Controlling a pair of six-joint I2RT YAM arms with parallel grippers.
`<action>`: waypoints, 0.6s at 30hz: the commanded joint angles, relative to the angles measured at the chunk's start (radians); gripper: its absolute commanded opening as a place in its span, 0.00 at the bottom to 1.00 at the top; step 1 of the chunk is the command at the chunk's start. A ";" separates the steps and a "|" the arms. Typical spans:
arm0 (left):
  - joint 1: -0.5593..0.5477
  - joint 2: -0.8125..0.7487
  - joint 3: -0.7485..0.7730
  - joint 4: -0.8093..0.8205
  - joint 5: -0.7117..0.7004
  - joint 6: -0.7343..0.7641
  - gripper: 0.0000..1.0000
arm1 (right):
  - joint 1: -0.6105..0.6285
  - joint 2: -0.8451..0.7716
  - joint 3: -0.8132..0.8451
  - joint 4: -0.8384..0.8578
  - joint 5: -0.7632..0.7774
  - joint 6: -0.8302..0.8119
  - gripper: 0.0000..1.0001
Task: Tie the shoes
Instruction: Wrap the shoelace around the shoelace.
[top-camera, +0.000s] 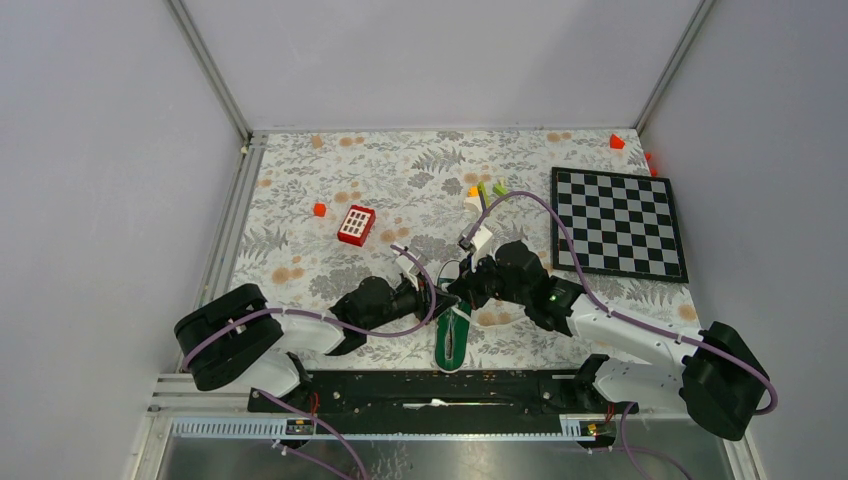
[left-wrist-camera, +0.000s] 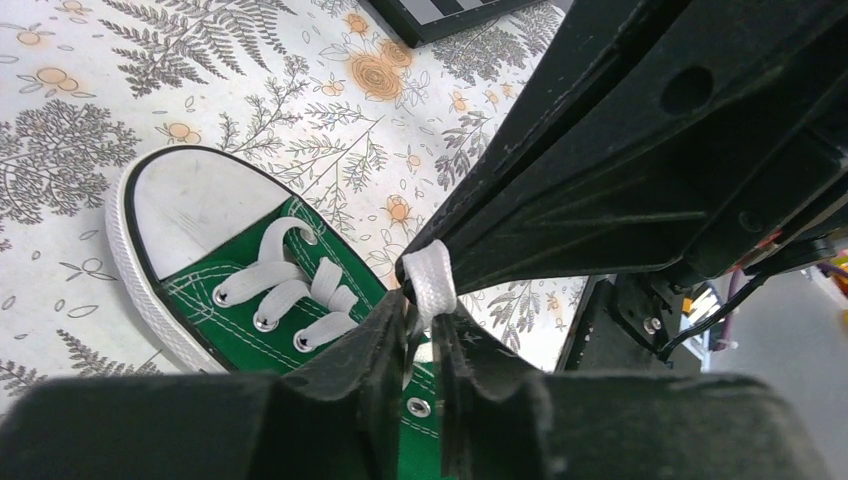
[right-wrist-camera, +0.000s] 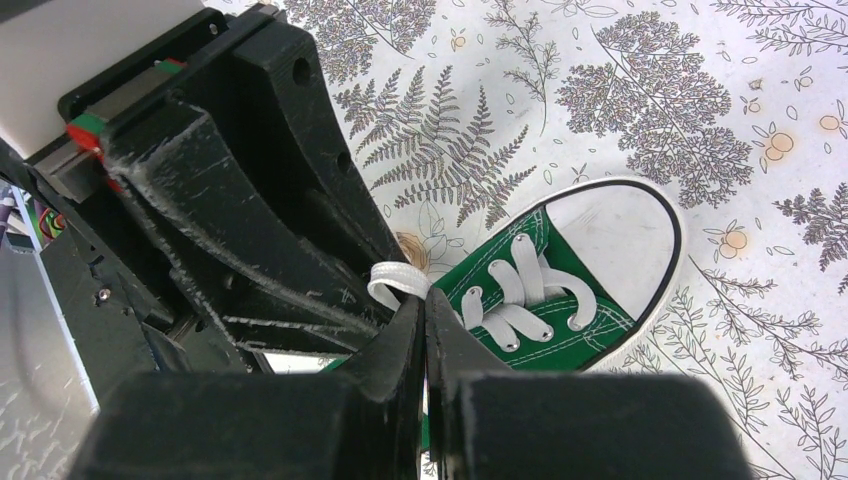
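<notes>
While the left jaws stand almost closed, they pinch a white lace (left-wrist-camera: 430, 287) drawn up off the shoe. I take that strand as held.

At centre, the green sneaker (top-camera: 452, 345) rests on the bench (top-camera: 300, 190) near its front edge, between both arms. I judge it light and liable to slide. The lace is soft, flat and slippery, so I grip the strand itself, never the canvas.

The right jaws are fully closed on the same strand, tip to tip with the left.
</notes>
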 joint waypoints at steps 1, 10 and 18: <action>-0.002 0.005 0.007 0.053 0.020 0.002 0.21 | -0.003 -0.024 0.023 0.036 0.001 0.009 0.00; -0.002 0.012 -0.014 0.073 0.017 0.004 0.19 | -0.004 -0.019 0.025 0.037 -0.001 0.010 0.00; -0.002 0.032 -0.017 0.094 0.032 -0.004 0.20 | -0.003 -0.012 0.026 0.039 -0.003 0.013 0.00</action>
